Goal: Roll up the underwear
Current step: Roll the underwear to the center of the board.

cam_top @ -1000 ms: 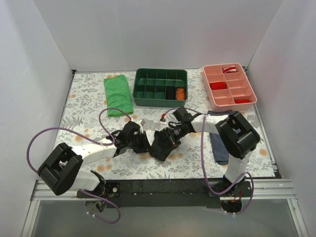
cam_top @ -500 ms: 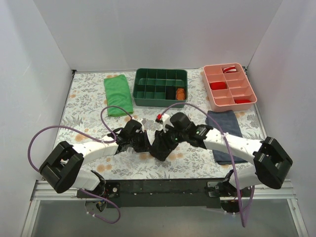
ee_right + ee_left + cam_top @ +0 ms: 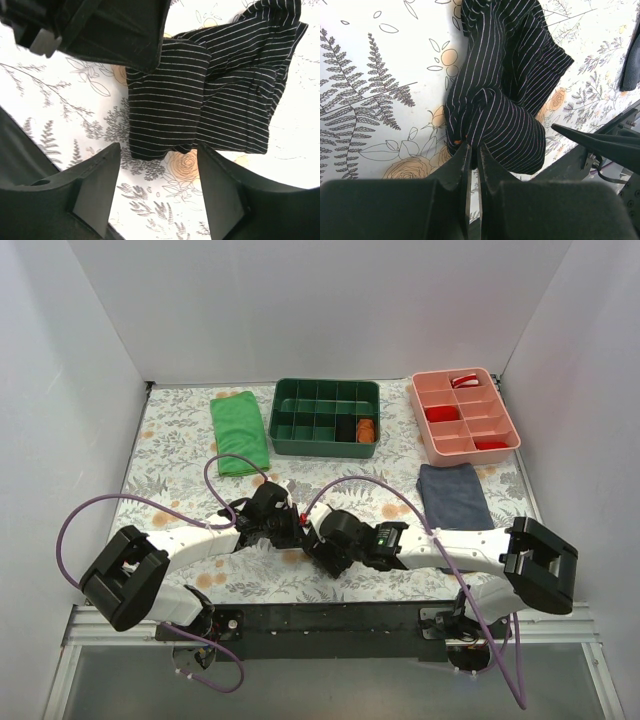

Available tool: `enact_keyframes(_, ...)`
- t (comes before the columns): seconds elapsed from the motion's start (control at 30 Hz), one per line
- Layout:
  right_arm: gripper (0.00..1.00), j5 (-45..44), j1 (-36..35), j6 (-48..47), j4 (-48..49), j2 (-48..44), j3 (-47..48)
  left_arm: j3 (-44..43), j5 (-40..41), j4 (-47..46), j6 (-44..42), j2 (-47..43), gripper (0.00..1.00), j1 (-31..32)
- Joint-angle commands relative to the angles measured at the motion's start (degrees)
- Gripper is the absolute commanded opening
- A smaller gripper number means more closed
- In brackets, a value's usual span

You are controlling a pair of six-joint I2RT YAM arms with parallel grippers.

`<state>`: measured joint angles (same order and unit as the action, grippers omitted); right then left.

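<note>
The underwear (image 3: 505, 95), black with fine pale stripes, lies bunched and partly folded on the floral table cover. A small orange tag (image 3: 457, 142) shows at its near edge. My left gripper (image 3: 472, 147) is shut, its tips pinching that near edge of the fabric. In the right wrist view the underwear (image 3: 210, 95) lies just beyond my right gripper (image 3: 160, 167), which is open with bare table between its fingers. From above, the left gripper (image 3: 298, 532) and the right gripper (image 3: 318, 545) meet at the middle front and cover most of the garment.
A bright green folded cloth (image 3: 240, 432) lies at the back left. A dark green compartment tray (image 3: 325, 386) and a pink tray (image 3: 511, 422) stand at the back. A navy folded garment (image 3: 455, 495) lies to the right. Purple cables loop over both arms.
My right gripper has opened and let go of the underwear, turning nearly in place as its arm swung round. The left gripper has stayed shut in place.
</note>
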<state>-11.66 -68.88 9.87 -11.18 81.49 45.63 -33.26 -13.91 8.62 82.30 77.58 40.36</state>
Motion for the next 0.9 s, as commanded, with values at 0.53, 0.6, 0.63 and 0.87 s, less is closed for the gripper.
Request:
enact_keyframes(0.53, 0.69, -17.6, -9.7, -2.7, -1.9, 5.9, 6.6, -1.8, 1.4, 1.2, -0.1, -0.2, 0.0, 0.2)
enact_keyframes(0.6, 0.69, -19.1, -9.8, -3.0, -1.8, 6.6, 6.6, -1.6, 1.4, 1.0, 0.1, -0.1, 0.0, 0.2)
enact_keyframes(0.63, 0.69, -19.4, -9.8, -3.0, -1.6, 7.0, 6.4, -1.5, 1.3, 1.1, 0.1, -0.1, 0.0, 0.2)
enact_keyframes(0.87, 0.69, -20.9, -10.3, -4.2, -0.1, 8.8, 6.6, -2.0, 1.4, 1.3, -0.3, 0.2, 0.0, 0.2)
